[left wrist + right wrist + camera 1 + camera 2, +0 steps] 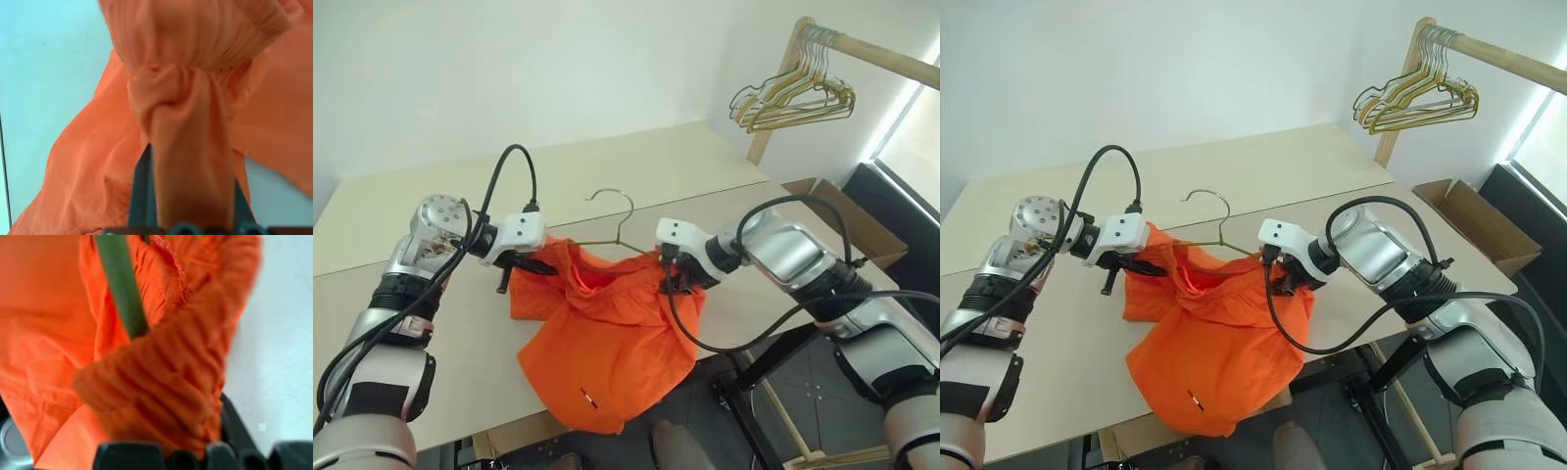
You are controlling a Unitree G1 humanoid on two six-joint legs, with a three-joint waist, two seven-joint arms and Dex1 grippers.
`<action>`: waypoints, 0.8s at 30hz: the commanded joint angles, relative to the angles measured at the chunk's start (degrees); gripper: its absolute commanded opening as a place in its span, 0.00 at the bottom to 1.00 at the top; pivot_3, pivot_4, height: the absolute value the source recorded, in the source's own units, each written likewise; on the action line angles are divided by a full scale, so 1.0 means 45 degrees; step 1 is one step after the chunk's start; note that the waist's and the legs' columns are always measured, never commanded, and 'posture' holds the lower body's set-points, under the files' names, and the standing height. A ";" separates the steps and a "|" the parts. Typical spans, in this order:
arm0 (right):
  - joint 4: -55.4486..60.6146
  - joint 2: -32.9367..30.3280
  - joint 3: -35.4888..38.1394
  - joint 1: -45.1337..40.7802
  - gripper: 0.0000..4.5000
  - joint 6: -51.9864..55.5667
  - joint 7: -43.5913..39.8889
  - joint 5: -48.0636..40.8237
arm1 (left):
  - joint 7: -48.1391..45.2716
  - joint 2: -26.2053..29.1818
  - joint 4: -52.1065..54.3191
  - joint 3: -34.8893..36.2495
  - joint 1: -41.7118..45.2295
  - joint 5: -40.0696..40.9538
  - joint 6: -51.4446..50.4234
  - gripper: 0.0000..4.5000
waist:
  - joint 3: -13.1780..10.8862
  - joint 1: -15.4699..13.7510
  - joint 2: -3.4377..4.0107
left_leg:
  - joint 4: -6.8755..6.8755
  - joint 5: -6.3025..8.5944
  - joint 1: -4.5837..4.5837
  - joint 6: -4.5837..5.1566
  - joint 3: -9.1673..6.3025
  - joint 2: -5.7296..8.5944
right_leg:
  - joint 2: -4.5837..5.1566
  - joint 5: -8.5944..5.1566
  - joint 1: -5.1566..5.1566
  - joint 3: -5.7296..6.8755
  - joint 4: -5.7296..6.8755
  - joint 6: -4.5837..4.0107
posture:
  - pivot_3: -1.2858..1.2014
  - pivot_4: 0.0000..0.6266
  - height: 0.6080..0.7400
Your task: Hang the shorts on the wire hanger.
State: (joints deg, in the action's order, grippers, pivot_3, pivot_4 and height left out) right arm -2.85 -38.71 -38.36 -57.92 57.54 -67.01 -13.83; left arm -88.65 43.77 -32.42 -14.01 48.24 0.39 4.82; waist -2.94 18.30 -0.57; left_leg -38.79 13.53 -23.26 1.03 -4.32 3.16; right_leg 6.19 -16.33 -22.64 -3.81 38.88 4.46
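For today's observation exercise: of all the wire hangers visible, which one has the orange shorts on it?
The single thin wire hanger between the two end effectors, its hook rising above the shorts; the other hangers hang bunched on the wooden rail.

Both arms reach forward and bend inward toward each other, wrists angled down; the left gripper (530, 262) is clamped on a bunched fold of the shorts (607, 343) — orange waistband cloth packed between its black fingers (143, 191); the right gripper (674, 279) points down and to the left, its fingers closed on the opposite side of the waistband.
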 commanded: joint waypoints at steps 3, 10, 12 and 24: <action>0.0092 -0.0332 0.1076 -0.0442 0.00 0.0516 -0.1366 -0.0816 | -0.0577 0.0172 0.0577 0.0556 -0.0043 0.0780 0.0436 0.00 | 0.0000 0.0001 0.0000 | 0.0000 0.0000 0.0002 0.0000 -0.0001 0.0000 | 0.0001 -0.0001 0.0002 0.0000 0.0000 0.0001 | 0.42 0.01 1.00; 0.1559 -0.1314 0.1953 0.0289 0.00 0.1581 -0.1750 -0.1746 | -0.0856 0.0121 0.1167 0.0930 0.0120 0.2457 -0.0698 0.46 | 0.0000 -0.0038 0.0000 | -0.0002 0.0001 -0.0003 0.0000 -0.0011 0.0003 | 0.0012 -0.0004 0.0004 0.0007 -0.0002 0.0007 | 0.42 0.02 1.00; 0.2204 -0.1740 0.2470 0.0765 0.00 0.2116 -0.1576 -0.2136 | -0.0734 0.0024 0.0967 0.1204 0.0392 0.2562 -0.0945 0.60 | 0.0000 -0.0053 0.0000 | -0.0002 0.0001 -0.0004 0.0000 -0.0018 0.0004 | 0.0013 -0.0005 0.0010 0.0013 -0.0007 0.0009 | 0.42 0.01 1.00; 0.5999 -0.2642 0.9511 0.5410 0.00 0.7534 0.2263 -0.4218 | 0.1624 -0.0390 0.2852 0.4051 0.1239 0.5527 -0.5643 0.99 | 0.0000 -0.0035 -0.0001 | -0.0002 0.0002 0.0005 0.0002 -0.0018 0.0005 | 0.0026 -0.0013 0.0018 0.0007 -0.0058 0.0022 | 0.39 0.02 1.00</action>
State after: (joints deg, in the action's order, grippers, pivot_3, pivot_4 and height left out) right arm 21.15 -50.88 -1.88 -33.92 88.37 -59.70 -31.72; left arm -84.69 42.34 -25.02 0.95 52.86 20.84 -15.52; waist -2.94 18.14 -0.57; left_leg -38.80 13.54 -23.26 1.04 -4.41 3.18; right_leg 6.32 -16.39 -22.54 -3.77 38.59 4.56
